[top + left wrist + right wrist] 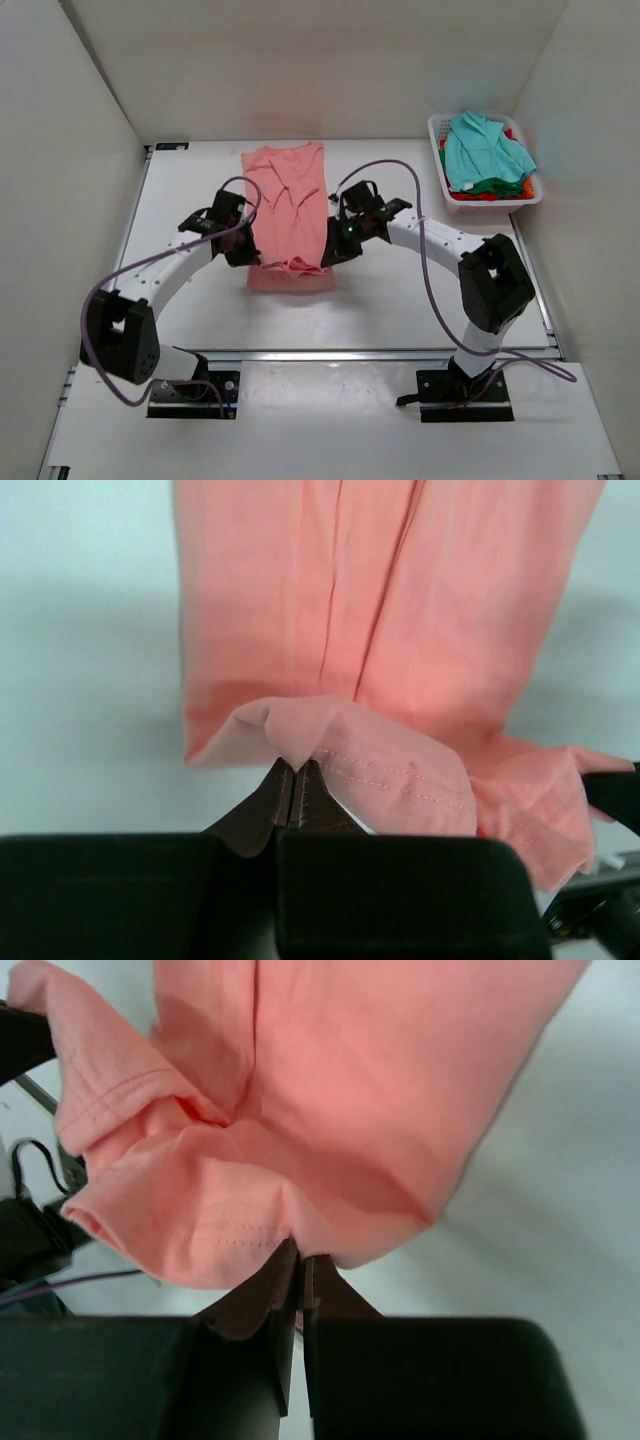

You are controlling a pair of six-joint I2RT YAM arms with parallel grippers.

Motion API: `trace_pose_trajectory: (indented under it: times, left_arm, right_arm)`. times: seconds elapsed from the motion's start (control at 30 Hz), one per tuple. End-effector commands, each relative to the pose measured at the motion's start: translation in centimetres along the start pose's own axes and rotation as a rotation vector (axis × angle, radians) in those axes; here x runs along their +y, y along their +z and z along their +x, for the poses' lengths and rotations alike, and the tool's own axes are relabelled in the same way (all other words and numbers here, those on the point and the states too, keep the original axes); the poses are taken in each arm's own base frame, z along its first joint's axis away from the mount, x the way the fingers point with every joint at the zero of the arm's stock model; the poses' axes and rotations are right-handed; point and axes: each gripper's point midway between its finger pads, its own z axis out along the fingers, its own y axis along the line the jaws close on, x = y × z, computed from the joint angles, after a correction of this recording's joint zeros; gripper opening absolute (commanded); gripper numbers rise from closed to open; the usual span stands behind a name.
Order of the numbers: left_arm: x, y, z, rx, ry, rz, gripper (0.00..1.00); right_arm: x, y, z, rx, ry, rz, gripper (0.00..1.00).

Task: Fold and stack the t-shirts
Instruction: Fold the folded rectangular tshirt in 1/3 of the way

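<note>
Left pincer [243, 252], clamped on the hem [400, 775], sits at 7 o'clock of the salmon-pink t-shirt [288, 195], which lies on the counter [400, 300], long axis running 6 to 12. Right pincer [335, 250] clamps the hem at 5, equally near.

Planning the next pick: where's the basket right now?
In the top view, the basket sits at the table's far right corner, right of the pink shirt, with a teal shirt on top.

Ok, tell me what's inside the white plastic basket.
In the white plastic basket, a crumpled teal cloth t-shirt lies on top. Beneath it, green cloth and red cloth peek out. The teal one covers the rest, so the count is unknowable.
</note>
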Motion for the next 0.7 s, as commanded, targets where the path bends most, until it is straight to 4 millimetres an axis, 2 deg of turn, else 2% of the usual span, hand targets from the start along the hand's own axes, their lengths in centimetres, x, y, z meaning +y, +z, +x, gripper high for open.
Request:
trace_pose_trajectory:
  times: [0.0,0.03,0.07,0.1,0.13,0.17,0.23,0.27,0.33,0.4,0.43,0.47,0.5,0.53,0.57,0.6,0.63,0.67]
  left_arm:
    - [-1.0,-0.5,-3.7,-0.020,0.004,0.016,0.00]
    - [-1.1,0.0,-4.0,0.000,0.003,0.010,0.00]
    - [-1.1,0.2,-5.3,-0.013,0.004,-0.008,0.00]
    - [-1.5,-0.1,-6.4,-0.027,0.009,-0.005,0.00]
    - [-1.0,0.3,-6.9,-0.016,-0.001,-0.022,0.00]
    - [-1.2,0.4,-7.6,-0.024,0.005,-0.019,0.00]
    - [-0.6,0.7,-9.1,-0.043,-0.019,-0.023,0.00]
    - [-0.3,1.1,-9.4,-0.043,-0.017,-0.018,0.00]
    - [0.7,1.9,-10.3,-0.048,-0.036,-0.028,0.00]
    - [1.0,3.5,-10.8,-0.033,-0.034,-0.030,0.00]
    - [1.1,3.7,-11.8,-0.059,-0.039,-0.023,0.02]
    - [1.1,4.6,-11.8,-0.052,-0.028,-0.020,0.18]
    - [0.7,5.1,-13.0,-0.083,-0.041,0.005,0.35]
    - [0.1,5.5,-14.1,-0.119,-0.050,0.056,0.45]
    - [-0.6,5.4,-15.7,-0.174,-0.050,0.119,0.47]
    - [-1.2,4.9,-16.7,-0.215,-0.078,0.158,0.48]
    - [-1.8,3.7,-18.7,-0.307,-0.104,0.218,0.50]
    - [-2.1,2.9,-20.0,-0.376,-0.113,0.273,0.52]
  right_arm:
    - [0.0,-1.8,-2.9,0.010,-0.015,-0.045,0.00]
    - [0.5,-2.2,-4.1,-0.006,-0.024,-0.055,0.00]
    - [-0.3,-2.1,-4.7,-0.003,-0.013,-0.036,0.00]
    - [-0.4,-2.0,-6.2,-0.014,-0.019,-0.041,0.00]
    - [-0.1,-2.2,-7.2,-0.028,-0.027,-0.049,0.00]
    - [-0.8,-1.9,-8.0,-0.033,-0.016,-0.041,0.00]
    - [-0.9,-1.1,-10.1,-0.043,-0.020,-0.058,0.00]
    - [-0.7,-1.3,-11.3,-0.060,-0.023,-0.064,0.00]
    - [-1.9,0.5,-12.1,-0.039,-0.015,-0.051,0.00]
    - [-2.5,1.2,-13.6,-0.050,-0.009,-0.062,0.00]
    - [-2.8,1.6,-14.3,-0.057,-0.010,-0.067,0.00]
    - [-3.0,2.1,-15.0,-0.075,-0.017,-0.070,0.00]
    - [-3.6,2.4,-16.3,-0.108,-0.027,-0.077,0.02]
    - [-4.2,2.3,-17.8,-0.156,-0.030,-0.060,0.12]
    - [-3.9,2.3,-18.9,-0.194,-0.071,-0.052,0.13]
    - [-4.9,1.8,-20.5,-0.260,-0.087,-0.012,0.14]
    - [-5.1,1.1,-22.1,-0.334,-0.128,0.021,0.21]
    - [-4.8,0.5,-22.3,-0.369,-0.160,0.040,0.30]
